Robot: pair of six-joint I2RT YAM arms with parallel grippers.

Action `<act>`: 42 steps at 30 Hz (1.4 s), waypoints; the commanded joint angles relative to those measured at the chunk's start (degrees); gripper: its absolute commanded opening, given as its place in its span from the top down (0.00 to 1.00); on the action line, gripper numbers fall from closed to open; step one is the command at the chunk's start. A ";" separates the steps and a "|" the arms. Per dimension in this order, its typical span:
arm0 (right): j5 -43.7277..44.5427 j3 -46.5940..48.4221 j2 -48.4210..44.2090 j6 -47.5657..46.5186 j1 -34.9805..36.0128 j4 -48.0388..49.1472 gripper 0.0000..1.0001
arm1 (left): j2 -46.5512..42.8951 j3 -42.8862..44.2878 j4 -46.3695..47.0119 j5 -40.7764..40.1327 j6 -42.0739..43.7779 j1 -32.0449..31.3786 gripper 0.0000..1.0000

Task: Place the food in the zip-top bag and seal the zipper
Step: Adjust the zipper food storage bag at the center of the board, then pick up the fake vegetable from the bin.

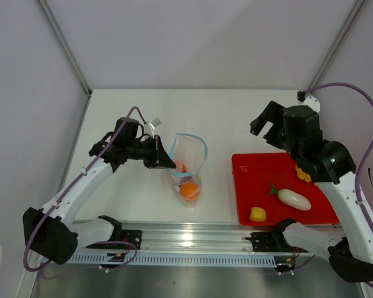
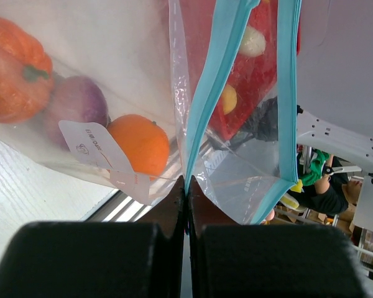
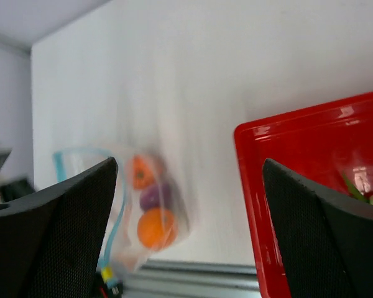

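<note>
The clear zip-top bag (image 1: 189, 155) lies mid-table with its mouth open. My left gripper (image 1: 163, 159) is shut on the bag's edge by the light-blue zipper (image 2: 217, 81); in the left wrist view the gripper (image 2: 186, 186) pinches the plastic. Inside the bag are an orange pumpkin (image 2: 15, 68), a purple bulb (image 2: 78, 105) and an orange round fruit (image 2: 137, 143). My right gripper (image 1: 265, 124) hangs open and empty above the table behind the tray. In its own view the right gripper (image 3: 189, 171) frames the blurred bag (image 3: 121, 248).
A red tray (image 1: 255, 171) at the right holds a white piece (image 1: 294, 198), a yellow piece (image 1: 257, 214) and more yellow pieces (image 1: 303, 174) partly under my right arm. A metal rail (image 1: 186, 239) runs along the near edge. Grey walls enclose the table.
</note>
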 commanded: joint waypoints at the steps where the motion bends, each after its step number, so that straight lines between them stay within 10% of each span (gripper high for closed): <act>1: 10.70 -3.05 1.43 8.40 -7.74 -2.90 0.01 | -0.14 2.25 0.37 0.78 1.20 0.22 0.99; 7: 7.12 -9.81 7.66 21.76 -28.37 -6.41 0.00 | -1.11 1.28 -0.16 1.22 1.20 0.22 0.99; 15: 8.51 -30.10 -0.32 40.31 -39.31 -4.39 0.05 | -1.90 0.67 -0.86 1.83 1.55 0.22 0.99; 23: 17.38 -39.79 -12.89 50.08 -41.33 -8.34 0.11 | -1.73 0.58 -0.78 2.36 1.73 0.22 1.00; 42: 15.98 -50.51 -9.29 55.45 -45.64 -8.98 0.06 | -0.14 -1.09 -0.42 6.05 0.23 0.22 0.99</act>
